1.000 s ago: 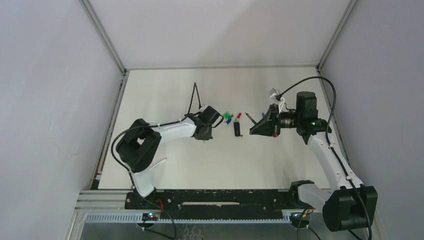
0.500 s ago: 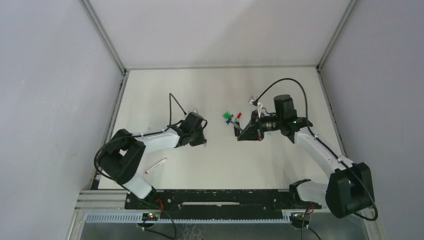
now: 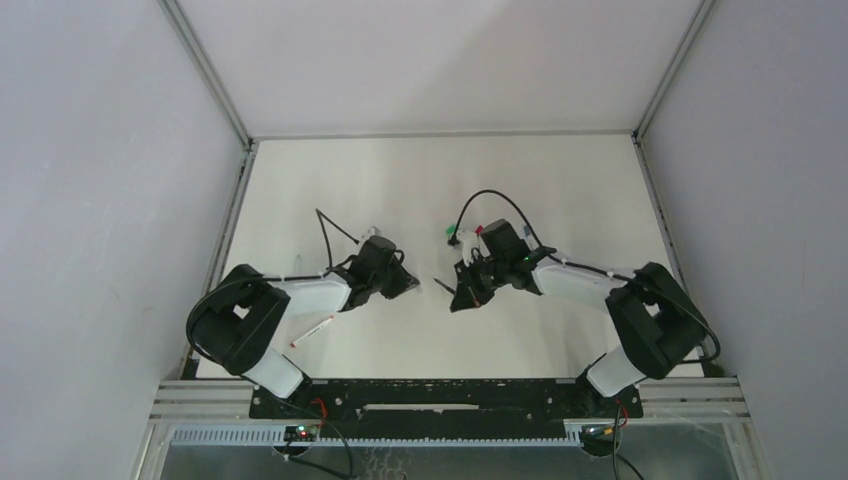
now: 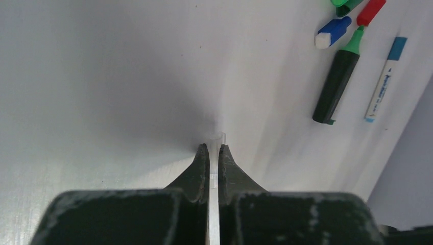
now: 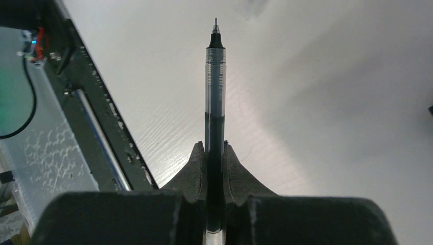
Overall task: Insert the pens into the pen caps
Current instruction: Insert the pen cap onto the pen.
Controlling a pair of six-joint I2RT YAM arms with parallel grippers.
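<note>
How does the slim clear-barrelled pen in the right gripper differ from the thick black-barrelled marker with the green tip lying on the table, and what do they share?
The slim clear-barrelled pen is see-through; the thick black-barrelled marker is opaque. The pen ends in a fine point; the marker in a broad green tip. The pen is clamped in the right gripper; the marker lies loose on the table. Both are uncapped.

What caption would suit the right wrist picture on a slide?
Right gripper clamped on a clear-barrelled black pen, its tip pointing out over the white table.
</note>
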